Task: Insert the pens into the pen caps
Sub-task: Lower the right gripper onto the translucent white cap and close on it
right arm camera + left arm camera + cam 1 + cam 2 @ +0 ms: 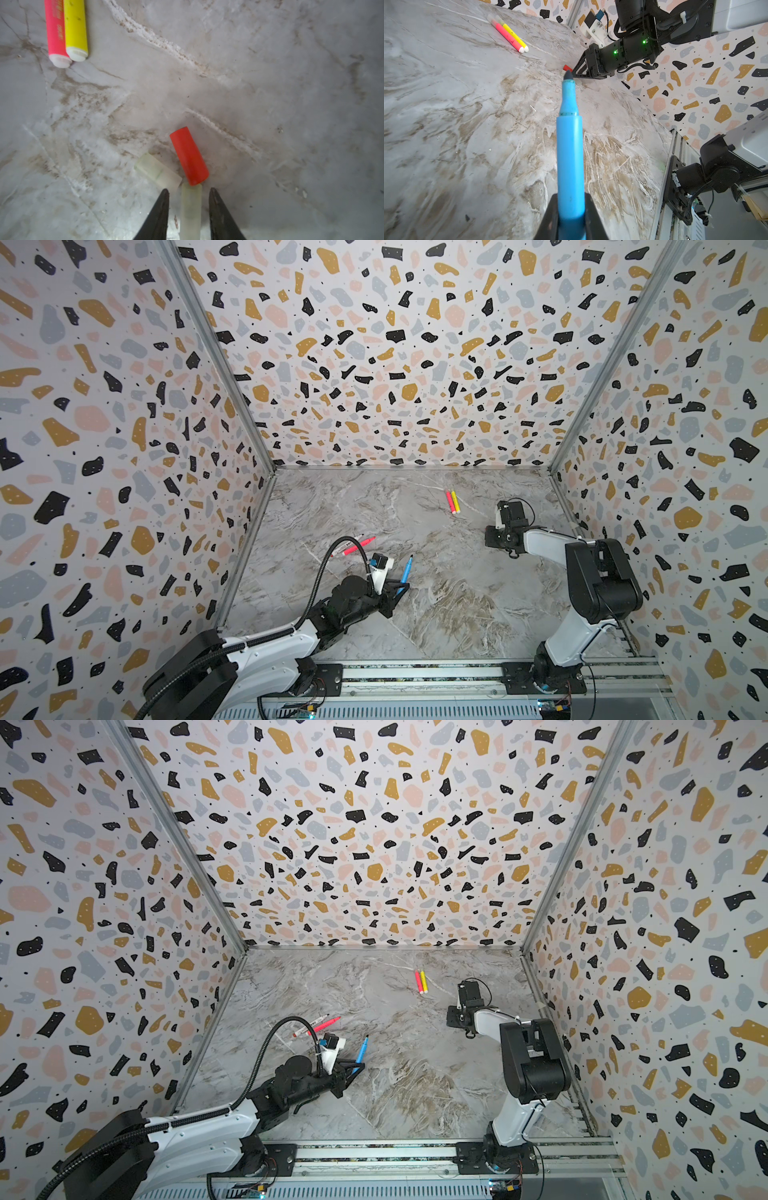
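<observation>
My left gripper [571,218] is shut on the rear of a blue pen [570,145], held above the table with its dark tip bare; both top views show this pen [406,574] [361,1054]. My right gripper [188,190] is low over the table, jaws straddling a translucent pen cap [191,207] with a gap on each side. A red cap [189,155] touches that cap's far end, and a second translucent cap [158,171] lies beside it. A pink pen [55,31] and a yellow pen [74,29] lie side by side further off.
Another pink pen [361,545] and a white-barrelled pen [347,547] lie near the left wall, beyond my left arm. Patterned walls enclose the marble table [415,614] on three sides. A metal rail [415,674] carrying both arm bases runs along the front edge.
</observation>
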